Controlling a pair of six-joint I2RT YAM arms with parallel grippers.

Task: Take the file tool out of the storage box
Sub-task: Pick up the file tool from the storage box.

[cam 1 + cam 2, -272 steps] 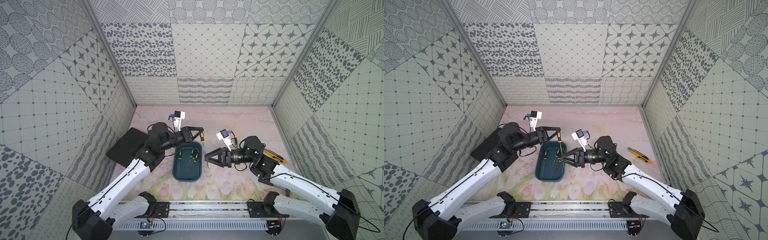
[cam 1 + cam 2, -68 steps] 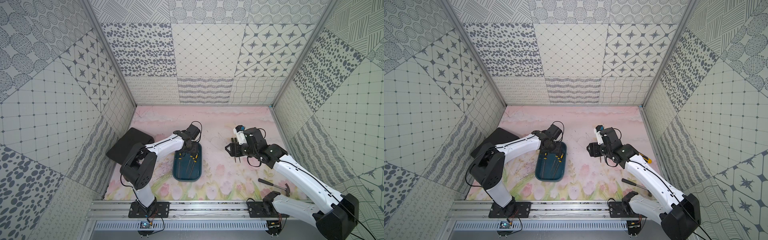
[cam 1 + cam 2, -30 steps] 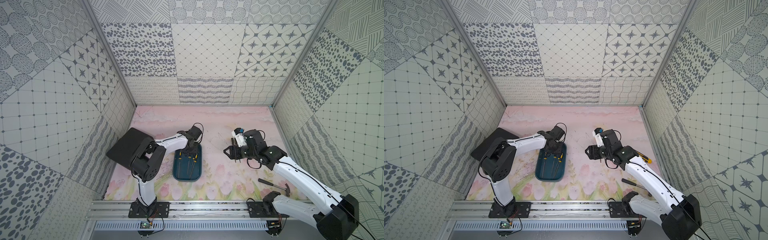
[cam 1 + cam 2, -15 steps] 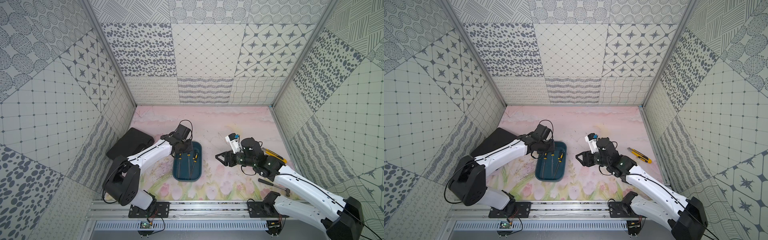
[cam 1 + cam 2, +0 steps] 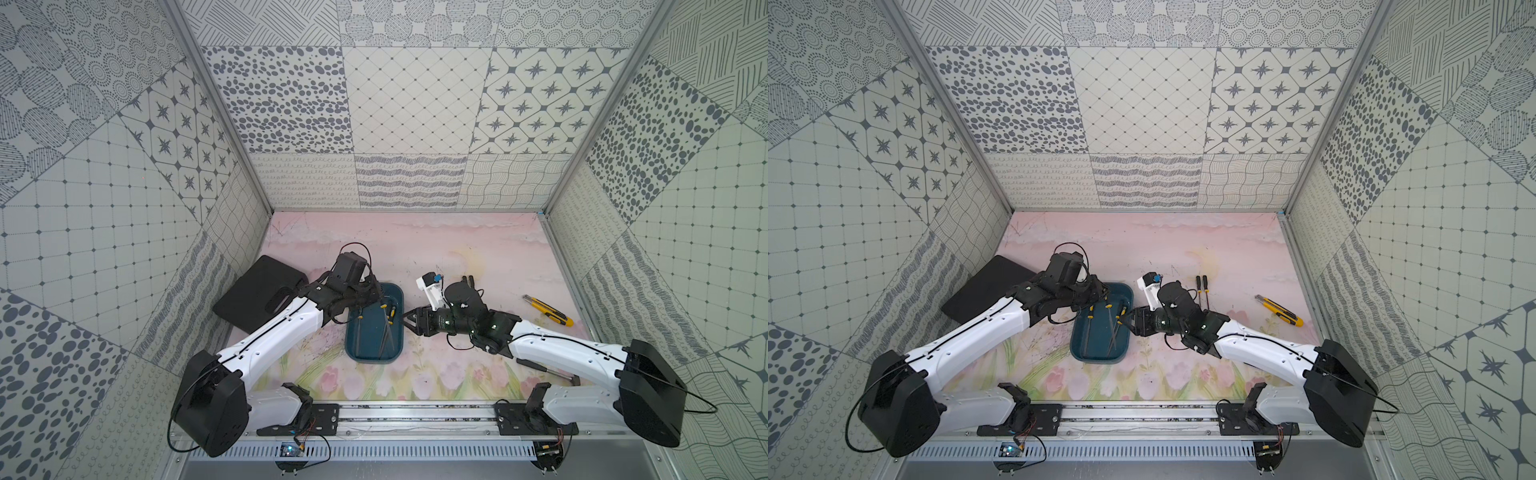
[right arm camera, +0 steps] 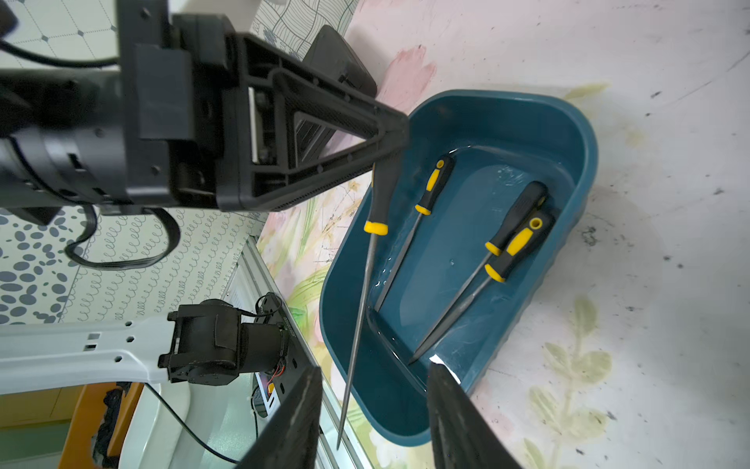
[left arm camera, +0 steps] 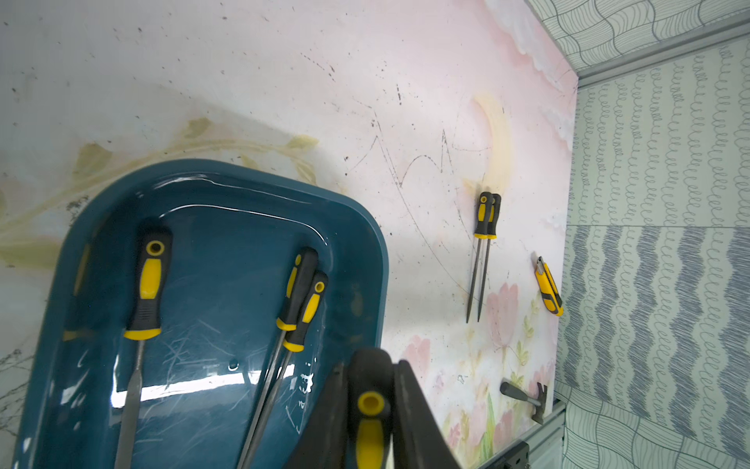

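The left gripper (image 6: 395, 134) is clamped on the black-and-yellow handle of a file (image 6: 375, 203). The file hangs from it, handle up, with the thin shaft slanting down over the inside of the box (image 6: 568, 134). I cannot tell whether the tip touches anything. From the left wrist, the handle's yellow end (image 7: 369, 408) sits squeezed between the two black fingers (image 7: 410, 406), right over the box (image 7: 227, 174) edge.

The box stands on the table (image 5: 415, 249) between the two arms in both top views (image 5: 374, 353) (image 5: 1100, 357). Inside it lie three more files (image 6: 430, 191). One is alone, and two are side by side with their handles touching (image 7: 302, 300).

The right gripper (image 6: 373, 371) is half open with nothing between its fingers (image 6: 450, 402). It points at the box from just beside the rim on its own side (image 5: 409, 320).

Out on the table, well apart from the box, a pair of files (image 7: 483, 251) lies close together, and a yellow knife (image 5: 548, 309) lies nearer the right wall. A hammer (image 7: 523, 396) rests near the front rail, partly hidden under the right arm in a top view. A black board (image 5: 257, 293) sits by the left wall, behind the left arm.
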